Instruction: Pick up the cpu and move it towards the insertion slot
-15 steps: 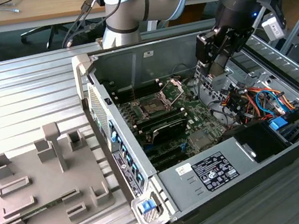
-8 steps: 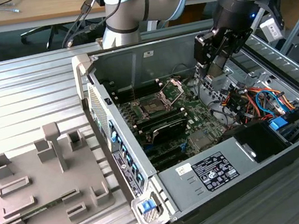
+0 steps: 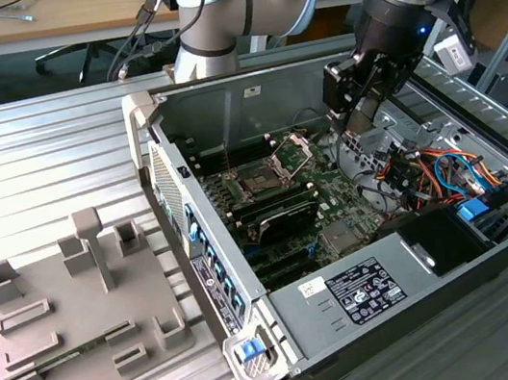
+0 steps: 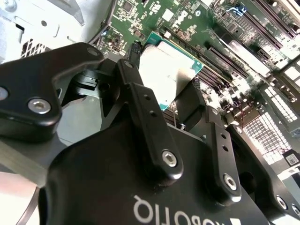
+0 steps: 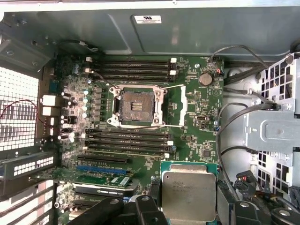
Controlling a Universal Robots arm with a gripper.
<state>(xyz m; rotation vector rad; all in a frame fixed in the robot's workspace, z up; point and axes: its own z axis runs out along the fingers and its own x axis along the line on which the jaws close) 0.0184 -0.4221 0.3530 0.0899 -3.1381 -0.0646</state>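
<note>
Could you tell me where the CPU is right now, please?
The small square silvery-topped CPU sits between the black claw's fingers in both wrist views, above the green motherboard, apart from the empty silver-framed socket.

In both wrist views, the cpu is partly covered by the end effector fingers; its lower edge is cut off in the first wrist view.

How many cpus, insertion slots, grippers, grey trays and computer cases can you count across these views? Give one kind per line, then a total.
cpu: 1
insertion slot: 1
gripper: 1
grey tray: 1
computer case: 1
Total: 5
</note>
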